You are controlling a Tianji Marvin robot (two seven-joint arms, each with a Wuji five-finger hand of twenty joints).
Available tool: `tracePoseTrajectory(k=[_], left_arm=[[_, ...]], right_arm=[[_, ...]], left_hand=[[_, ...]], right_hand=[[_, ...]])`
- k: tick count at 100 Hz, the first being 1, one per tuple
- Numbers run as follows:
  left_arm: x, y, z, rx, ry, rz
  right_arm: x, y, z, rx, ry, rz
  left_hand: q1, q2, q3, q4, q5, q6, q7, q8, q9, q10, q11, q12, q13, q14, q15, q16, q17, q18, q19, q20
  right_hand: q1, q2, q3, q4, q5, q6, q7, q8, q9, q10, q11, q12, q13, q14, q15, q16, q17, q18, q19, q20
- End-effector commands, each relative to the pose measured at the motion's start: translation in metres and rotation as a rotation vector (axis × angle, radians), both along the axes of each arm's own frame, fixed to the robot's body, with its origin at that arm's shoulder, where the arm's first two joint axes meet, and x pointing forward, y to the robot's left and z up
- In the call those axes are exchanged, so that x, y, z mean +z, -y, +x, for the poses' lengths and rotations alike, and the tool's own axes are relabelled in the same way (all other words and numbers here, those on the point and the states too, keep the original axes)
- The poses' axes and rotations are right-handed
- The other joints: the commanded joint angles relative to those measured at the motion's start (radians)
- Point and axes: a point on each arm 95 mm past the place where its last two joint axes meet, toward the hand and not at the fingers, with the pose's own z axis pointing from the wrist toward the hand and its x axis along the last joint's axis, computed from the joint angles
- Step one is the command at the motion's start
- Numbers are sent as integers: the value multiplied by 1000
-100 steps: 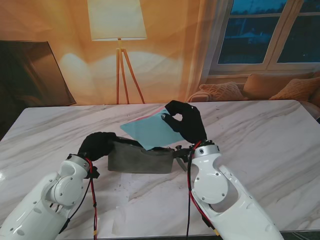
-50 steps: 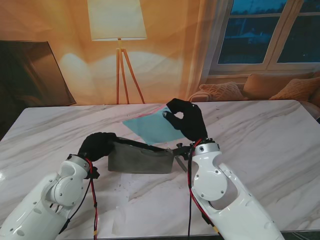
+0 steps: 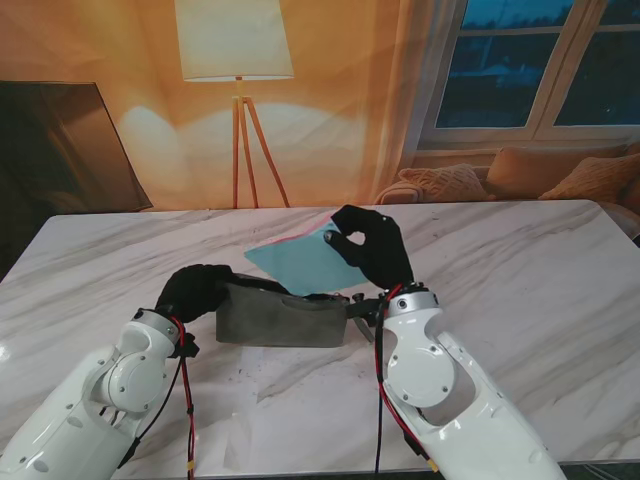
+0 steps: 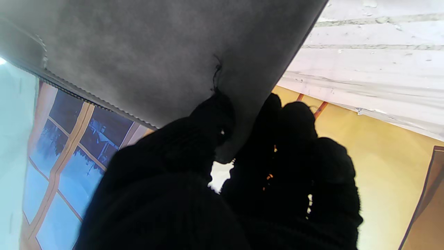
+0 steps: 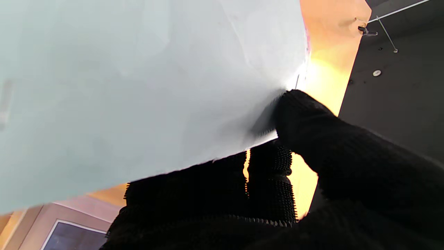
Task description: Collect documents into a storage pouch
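Pouch [image 3: 282, 318]: grey, soft-sided, stood on its long edge on the marble table [image 3: 560, 290], in the middle and near the robot; zip edge on top, gaping toward the far side.
Pouch against left hand: left end pinched in the black-gloved left hand [image 3: 195, 290]; in the left wrist view, fabric [image 4: 166, 59] clamped between thumb and fingers [image 4: 295, 128], a stitched zip edge running along one side.
Left hand grip: closed on the pouch's end, nothing else held.
Zip pull: small metal piece [image 3: 357, 300] poked out at the pouch's right end, just beside the right forearm.
Document [image 3: 300, 262]: pale teal sheet, flat and stiff, tilted, lower edge dipped into the pouch's opening, upper corner raised toward the far side.
Document against right hand: upper right corner gripped by the black-gloved right hand [image 3: 370, 245], raised over the pouch's right half; in the right wrist view, thumb [image 5: 305, 118] pressed on the sheet [image 5: 138, 76] with fingers behind it.
Right hand grip: pinched shut on the sheet's corner.
Sheet's far edge: thin pinkish-red line there, possibly a second sheet behind; could not tell.
Hidden: depth of the sheet inside the pouch, concealed by the grey wall; pouch interior unseen.
Background: floor lamp [image 3: 236, 60] and window [image 3: 545, 65] beyond the table.
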Motion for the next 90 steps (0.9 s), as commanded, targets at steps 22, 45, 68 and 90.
tracePoseTrajectory(k=[22,45,68,90], left_arm=[[2,3,-1,-5,1,-9],[1,3,-1,-16,11,-10],[0,2,-1,-24,23,-1],[-3,6,-3,-17,11,-36]], right_arm=[[0,-3,-4,33,-12,-7],[-10,-13,-3,53,-82,1],[-19,-23,2,60,-120,-13],[-22,-33,2,50,-146,22]], left_hand=[[15,34,-17,-16,-16,70,33,37,25,-16,34,21,10,84,45,16,-23,-59,-10,-17],[12,38,-34,-9,-7,0,31,32,30,-44,13,4,4,76,32,9,-22,-67,-15,-22],[6,52,-35,-5,2,-45,33,30,32,-64,-10,-9,4,60,12,-5,-19,-74,-21,-34],[9,52,-37,-4,2,-41,36,32,34,-63,-12,-8,6,60,9,-8,-19,-71,-20,-38]], right_hand=[[21,24,20,-12,41,-53,45,22,10,7,3,1,17,-34,1,5,1,-19,12,-3],[24,24,19,-12,41,-49,45,22,8,11,2,1,15,-30,0,4,-1,-15,12,-2],[24,29,13,-12,38,-52,44,23,4,6,1,2,11,-33,0,4,-4,-13,13,0],[34,37,-3,-8,24,-82,38,25,-8,-13,-6,0,3,-48,-10,0,-1,7,22,9]])
